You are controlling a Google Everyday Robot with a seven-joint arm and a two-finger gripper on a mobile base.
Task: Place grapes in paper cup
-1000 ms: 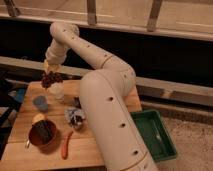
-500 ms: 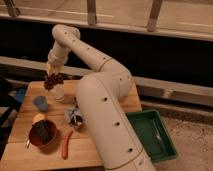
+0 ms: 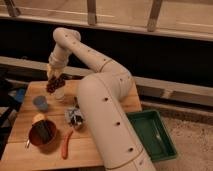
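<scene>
**Grapes are right at the cup, just let go**

Working from the near edge of the tabletop (image 3: pixel 95 150) back: closest in there's a long red chili pepper (image 3: pixel 66 144) lying flat, and just left of it a dark red bowl (image 3: pixel 43 134) with some stuff in it I can't really make out. A bit further in sits a crinkly silver packet (image 3: pixel 76 116), and to the left a small blue cup (image 3: pixel 41 103). None of that matters for the job.

Further back is the action. The paper cup (image 3: pixel 60 93) stands upright toward the far side, and the grapes (image 3: pixel 54 83) are directly over it, the bottom of the bunch looking like it's at or just touching the rim. The claw (image 3: pixel 53 75) is open at the top of the bunch, no longer holding it up.

So my read: pick-up done, carry done, lined up. What's left is seeing that the bunch actually sits inside. Off to the right on the floor there's a green tray (image 3: pixel 150 131), not involved.
</scene>
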